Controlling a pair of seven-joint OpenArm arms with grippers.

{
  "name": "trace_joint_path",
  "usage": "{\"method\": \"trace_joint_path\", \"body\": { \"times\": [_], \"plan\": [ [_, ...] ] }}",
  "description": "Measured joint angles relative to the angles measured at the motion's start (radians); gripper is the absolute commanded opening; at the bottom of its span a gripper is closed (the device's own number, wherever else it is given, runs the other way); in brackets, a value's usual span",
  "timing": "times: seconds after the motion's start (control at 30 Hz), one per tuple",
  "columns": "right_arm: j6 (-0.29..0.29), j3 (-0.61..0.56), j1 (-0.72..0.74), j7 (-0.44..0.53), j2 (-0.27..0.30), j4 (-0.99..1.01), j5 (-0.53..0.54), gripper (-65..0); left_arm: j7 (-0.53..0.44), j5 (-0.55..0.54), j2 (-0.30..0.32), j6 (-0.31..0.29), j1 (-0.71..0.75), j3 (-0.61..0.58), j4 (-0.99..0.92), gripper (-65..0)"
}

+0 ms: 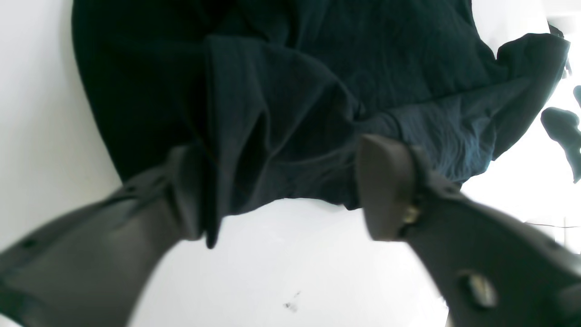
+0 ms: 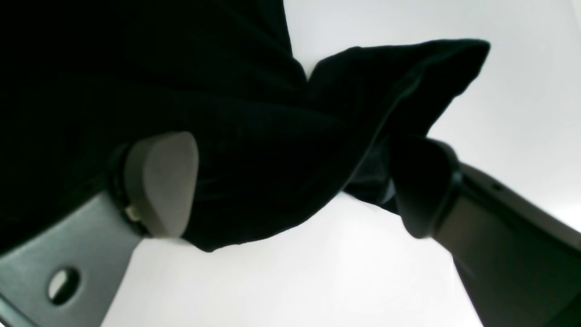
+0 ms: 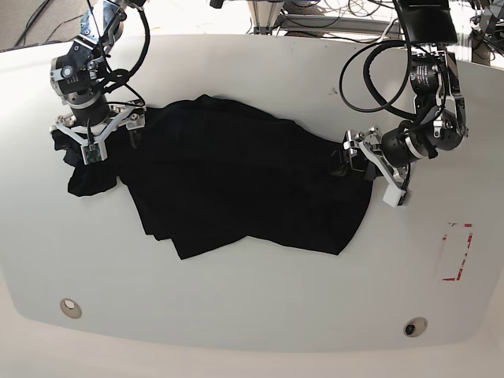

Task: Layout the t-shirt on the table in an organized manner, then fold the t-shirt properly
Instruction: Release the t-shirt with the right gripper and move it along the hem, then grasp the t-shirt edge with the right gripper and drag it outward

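So this is the layout step, not folding yet. The table (image 3: 260, 315) is the big glossy white top, and the black t-shirt (image 3: 236, 189) is spread across its middle but rumpled, with the hem toward 6 o'clock lying uneven and a bunched sleeve out at 9 o'clock. The right gripper (image 2: 290, 186) sits at that 9 o'clock end with jaws spread wide – cloth is draped between the pads but not pinched. The left gripper (image 1: 281, 190) at 3 o'clock is also parted over the shirt's edge, nothing clamped. I'd guess the next move calls for re-pinching the sleeve and side edges and tugging outward to flatten things. No containers anywhere – just a red-outlined rectangle (image 3: 457, 252) near 4 o'clock.
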State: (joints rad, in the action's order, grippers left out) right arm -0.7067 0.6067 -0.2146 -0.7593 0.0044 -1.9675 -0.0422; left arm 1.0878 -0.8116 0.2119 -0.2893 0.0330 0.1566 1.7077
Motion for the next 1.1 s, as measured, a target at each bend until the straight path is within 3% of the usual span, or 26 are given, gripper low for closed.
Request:
{"method": "trace_joint_path", "body": {
  "times": [0.23,0.37,0.5,0.77,0.97,1.1],
  "plan": [
    [0.013,0.000,-0.057,-0.007,-0.078,-0.019,0.021,0.0,0.007,0.000,-0.002,0.000,0.006,-0.001,0.003,-5.1],
    [0.007,-0.065,-0.100,-0.003,-0.113,-0.023,0.029,0.0,0.006,0.000,0.002,0.000,0.002,0.002,0.003,-5.1],
    [0.007,-0.158,-0.159,0.001,-0.115,-0.024,0.040,0.0,0.013,-0.027,0.011,0.001,-0.010,0.002,0.014,-4.7],
    [0.005,-0.315,-0.261,-0.004,-0.113,-0.025,0.039,0.0,-0.001,-0.254,0.093,0.000,-0.019,0.002,0.059,-5.0],
    [0.007,-0.340,-0.265,0.000,-0.112,-0.025,0.039,-0.2,0.005,-0.257,0.110,0.000,-0.018,0.010,0.054,-5.0],
    [0.015,-0.364,-0.262,0.000,-0.106,-0.019,0.032,-6.3,0.004,-0.209,0.123,0.000,-0.028,0.067,0.054,-5.0]
  ]
}}
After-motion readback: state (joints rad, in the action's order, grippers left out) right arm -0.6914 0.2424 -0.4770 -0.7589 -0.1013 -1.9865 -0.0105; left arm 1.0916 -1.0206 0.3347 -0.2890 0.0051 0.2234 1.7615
